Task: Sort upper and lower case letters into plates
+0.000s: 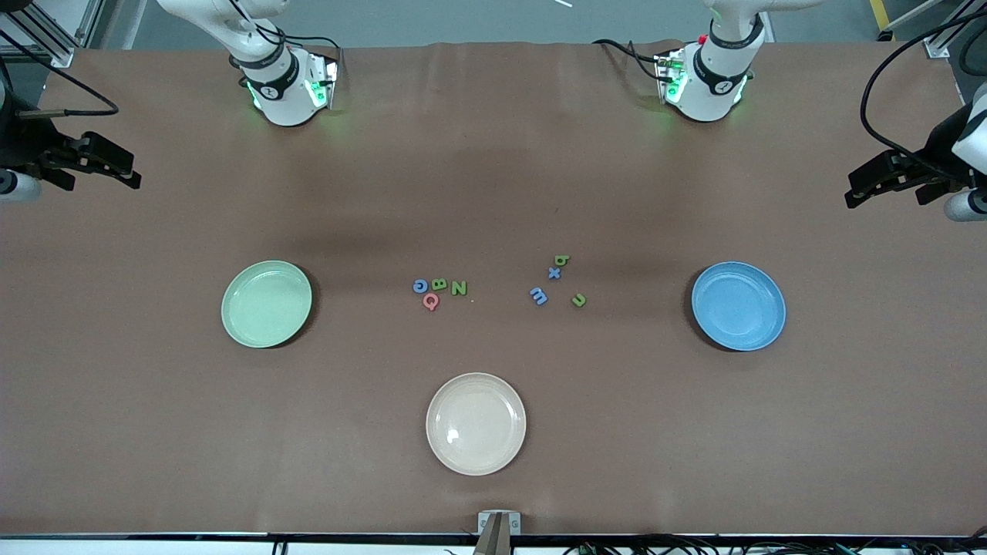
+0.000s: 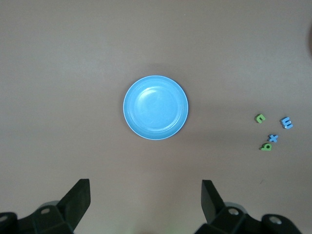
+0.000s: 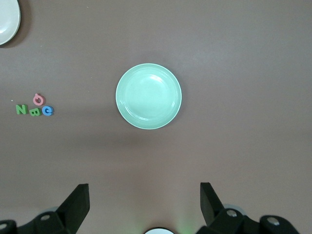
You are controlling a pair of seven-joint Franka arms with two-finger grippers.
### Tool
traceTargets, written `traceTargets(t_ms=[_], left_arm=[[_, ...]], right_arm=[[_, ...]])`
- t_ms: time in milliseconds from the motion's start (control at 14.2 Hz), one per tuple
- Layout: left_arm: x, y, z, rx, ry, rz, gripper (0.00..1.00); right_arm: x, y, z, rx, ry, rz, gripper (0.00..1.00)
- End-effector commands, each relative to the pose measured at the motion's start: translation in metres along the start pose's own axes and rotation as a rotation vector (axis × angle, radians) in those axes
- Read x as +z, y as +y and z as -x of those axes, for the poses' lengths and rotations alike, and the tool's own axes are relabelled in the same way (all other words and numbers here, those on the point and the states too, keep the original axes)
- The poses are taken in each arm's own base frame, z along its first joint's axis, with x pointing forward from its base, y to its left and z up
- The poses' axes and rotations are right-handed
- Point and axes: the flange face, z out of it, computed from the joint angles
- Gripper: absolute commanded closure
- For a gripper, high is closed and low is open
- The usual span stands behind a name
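Note:
The capitals lie in a cluster mid-table: blue G (image 1: 420, 286), green B (image 1: 439, 284), green N (image 1: 459, 288), pink Q (image 1: 431, 301). The small letters lie toward the left arm's end: green b (image 1: 561, 260), blue x (image 1: 554, 272), blue m (image 1: 538, 295), green n (image 1: 578, 300). The mint plate (image 1: 266, 304) and the blue plate (image 1: 738, 305) are empty. My left gripper (image 1: 867, 185) hangs high and open over the table's left arm's end, seeing the blue plate (image 2: 155, 107). My right gripper (image 1: 116, 166) hangs high and open at the other end, seeing the mint plate (image 3: 148, 96).
A cream plate (image 1: 476, 423) sits empty nearer the front camera than the letters. Both arm bases (image 1: 285, 85) stand along the table's back edge. A small mount (image 1: 498, 524) sits at the front edge.

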Motion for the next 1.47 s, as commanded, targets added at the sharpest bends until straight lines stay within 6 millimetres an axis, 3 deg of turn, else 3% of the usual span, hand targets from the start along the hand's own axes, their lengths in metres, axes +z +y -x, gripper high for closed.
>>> traceTargets(t_ms=[0,351,492,562,702,843,1264,1405], left_arm=[[-0.005,0.000,0.005,-0.003,-0.003,0.020,0.00],[0.001,0.005,-0.001,-0.001,-0.010,0.031,0.00],[0.030,0.026,-0.014,0.041,-0.066,0.059,0.00],[0.041,0.053,-0.015,0.089,-0.088,0.041,0.00],[0.045,0.070,-0.013,0.119,-0.097,0.032,0.00],[0.063,0.081,-0.020,0.141,-0.130,0.037,0.00],[0.075,0.116,-0.017,0.196,-0.145,0.027,0.00],[0.075,0.117,-0.017,0.214,-0.137,0.021,0.00]], right_arm=[[-0.003,0.002,0.010,0.000,0.012,-0.004,0.00],[-0.003,0.002,0.010,0.000,0.012,-0.004,0.00],[-0.003,0.002,0.010,0.000,0.014,-0.004,0.00],[-0.003,0.002,0.010,0.001,0.014,-0.004,0.00],[-0.003,0.000,0.011,0.000,0.012,-0.005,0.00],[-0.003,0.000,0.011,-0.002,0.012,-0.003,0.00],[-0.003,0.001,0.011,0.000,0.012,-0.003,0.00],[-0.003,0.002,0.011,0.001,0.012,-0.004,0.00]])
